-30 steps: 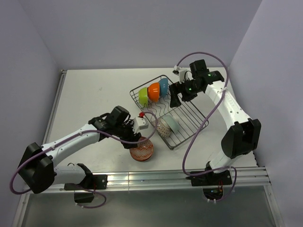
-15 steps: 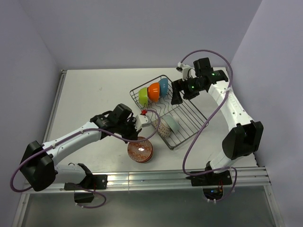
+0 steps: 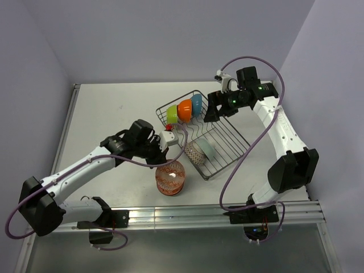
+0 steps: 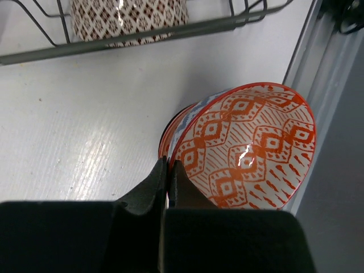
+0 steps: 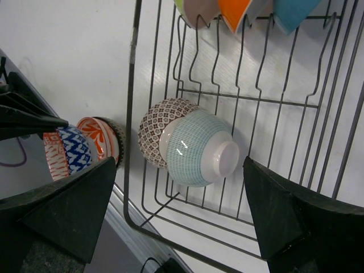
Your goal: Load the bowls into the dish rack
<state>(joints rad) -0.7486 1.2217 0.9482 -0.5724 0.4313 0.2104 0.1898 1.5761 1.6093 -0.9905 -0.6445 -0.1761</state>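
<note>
Table [image 4: 85, 114]: left claw [image 4: 168, 170] pinches red-orange bowl [image 4: 250, 148] (second bowl [image 4: 170, 129] half-hidden behind); right claw [image 5: 177, 168] wide.

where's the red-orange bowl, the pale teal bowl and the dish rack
red-orange bowl [image 4: 250, 153], left wrist view, on its patterned inside
pale teal bowl [image 5: 196, 148], right wrist view, on its outer wall
dish rack [image 4: 114, 41], left wrist view, on its thick rim bar
</note>
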